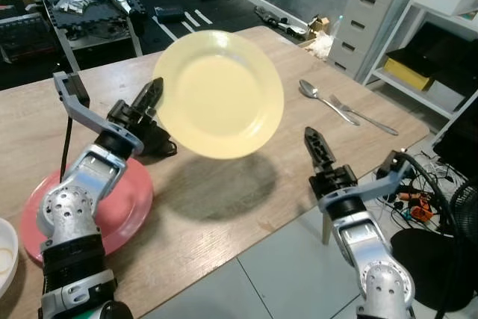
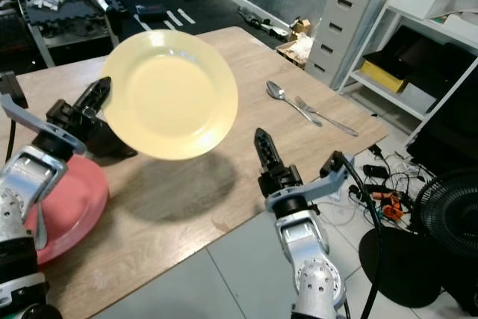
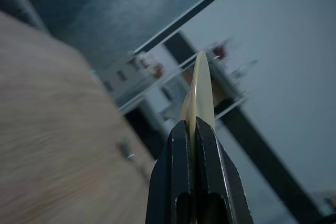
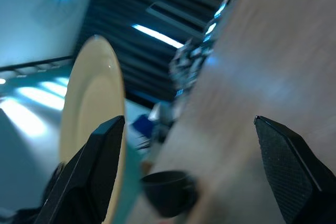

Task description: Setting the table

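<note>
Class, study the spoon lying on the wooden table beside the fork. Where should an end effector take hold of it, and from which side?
Grip the spoon across its thin handle, midway along, coming straight down from above. It lies flat on the table, so only a top approach gets fingers on both edges. The fork lies close beside the handle's far end, so probably keep nearer the bowl end.

The yellow plate looked smooth and softly glossy, like glazed ceramic or hard plastic. Under it the table was pale wood grain with a matt finish. The pink plate at the table's near edge had a dull sheen. Across the table, the spoon and fork shone as polished metal. The left gripper had matt black fingers, its arm brushed silver metal.
</note>
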